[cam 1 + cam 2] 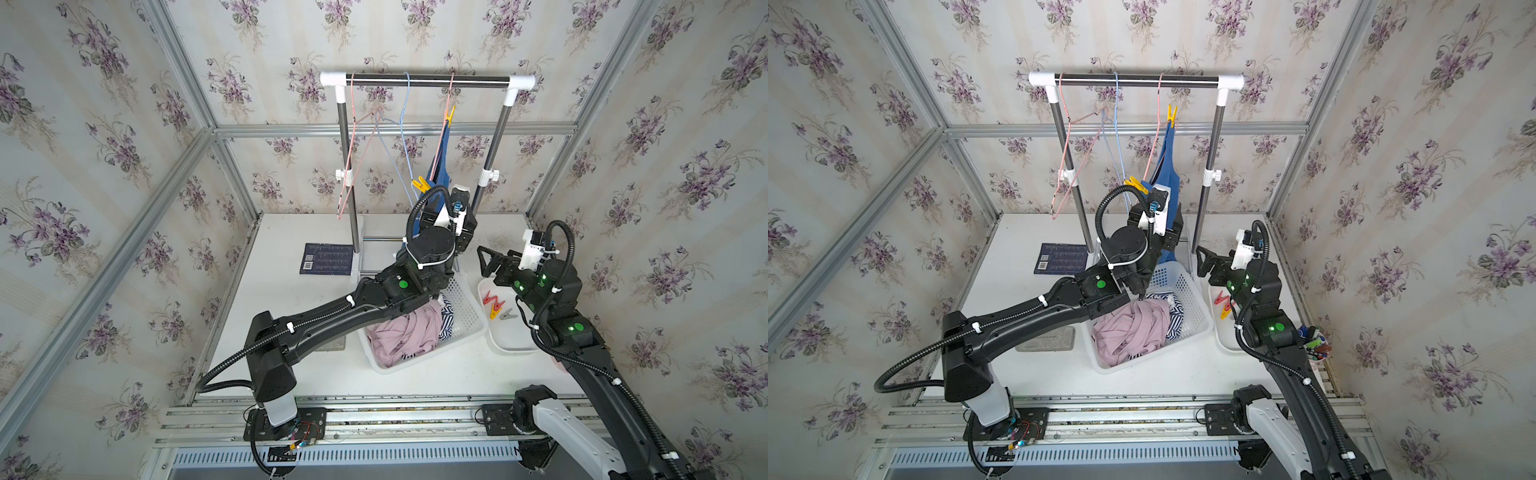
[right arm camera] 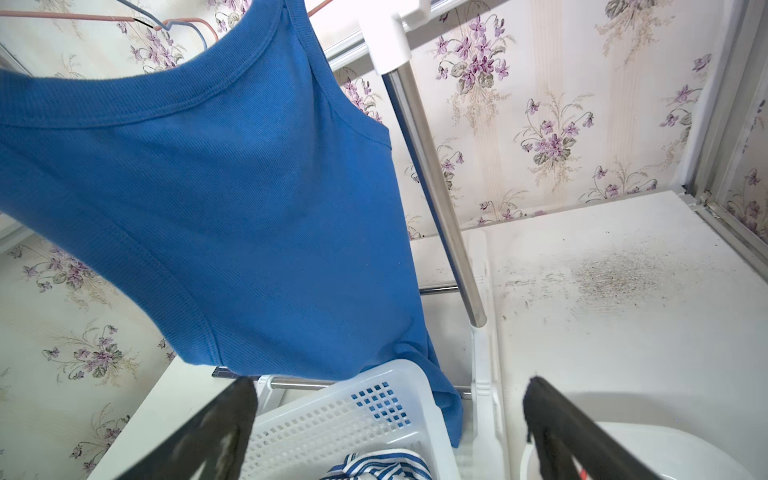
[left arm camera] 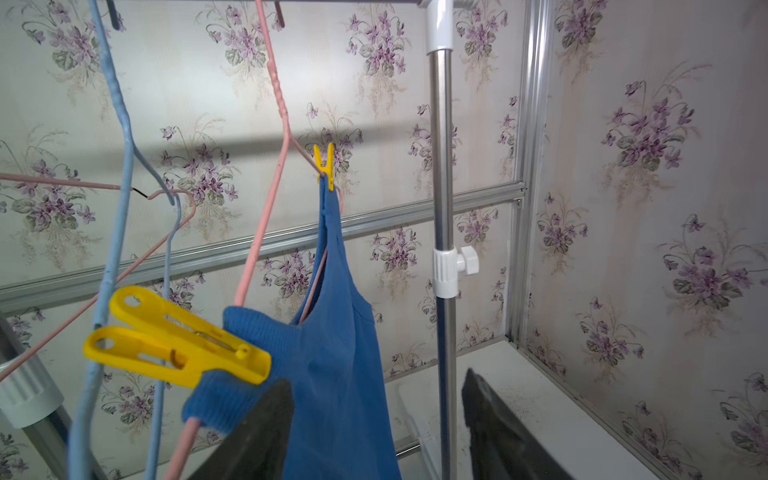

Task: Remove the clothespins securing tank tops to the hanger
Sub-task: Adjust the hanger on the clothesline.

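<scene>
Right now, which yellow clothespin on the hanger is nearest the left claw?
The lower yellow plastic clothespin, beside the left claw; the upper clothespin sits farther off.

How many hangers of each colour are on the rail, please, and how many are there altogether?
Pink hangers: 2
Blue hangers: 1
Total: 3
</scene>
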{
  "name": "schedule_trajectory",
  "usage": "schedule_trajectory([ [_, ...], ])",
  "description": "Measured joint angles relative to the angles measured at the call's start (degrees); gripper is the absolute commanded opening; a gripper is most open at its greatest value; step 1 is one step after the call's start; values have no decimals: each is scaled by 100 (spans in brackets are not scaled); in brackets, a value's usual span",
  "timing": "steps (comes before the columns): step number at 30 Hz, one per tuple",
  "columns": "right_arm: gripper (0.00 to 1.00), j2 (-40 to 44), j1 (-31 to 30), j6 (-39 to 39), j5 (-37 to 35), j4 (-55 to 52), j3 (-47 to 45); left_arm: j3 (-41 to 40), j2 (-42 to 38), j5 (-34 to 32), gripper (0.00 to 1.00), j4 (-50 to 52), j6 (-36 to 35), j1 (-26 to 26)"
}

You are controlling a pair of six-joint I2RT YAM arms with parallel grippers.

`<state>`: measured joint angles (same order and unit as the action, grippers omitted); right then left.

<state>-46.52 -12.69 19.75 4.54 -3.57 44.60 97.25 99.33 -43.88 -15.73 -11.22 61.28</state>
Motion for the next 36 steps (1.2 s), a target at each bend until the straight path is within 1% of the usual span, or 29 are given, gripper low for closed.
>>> schedule_trajectory([
  [3, 100, 42, 0, 0, 0, 28, -33, -393, -269, 343, 71, 22, 125, -17],
  [6, 100, 61, 0, 0, 9, 74, -70, -765, -549, 734, 73, -11, 170, -66],
  [9, 100, 72, 0, 0, 48, 122, -129, -1261, -903, 1062, 78, -109, 197, -184],
  [12, 100, 70, 0, 0, 68, 157, -173, -1845, -1241, 1425, 86, -363, 221, -332],
  [14, 100, 63, 0, 0, 72, 203, -203, -2135, -1392, 1674, 87, -503, 306, -479],
  [18, 100, 20, 0, 0, 105, 205, -232, -2253, -1429, 2120, 87, -684, 490, -734],
  [24, 100, 4, 7, -7, 127, 223, -238, -2586, -1539, 2796, 87, -1198, 564, -813],
  [28, 100, -4, 11, -20, 125, 227, -240, -2874, -1738, 3185, 91, -1353, 765, -1032],
  [33, 100, -37, 11, -22, 127, 227, -201, -3121, -1996, 3550, 96, -1246, 1202, -1449],
  [36, 100, -42, 11, -22, 127, 238, -197, -3071, -2044, 3794, 96, -1213, 1373, -1521],
])
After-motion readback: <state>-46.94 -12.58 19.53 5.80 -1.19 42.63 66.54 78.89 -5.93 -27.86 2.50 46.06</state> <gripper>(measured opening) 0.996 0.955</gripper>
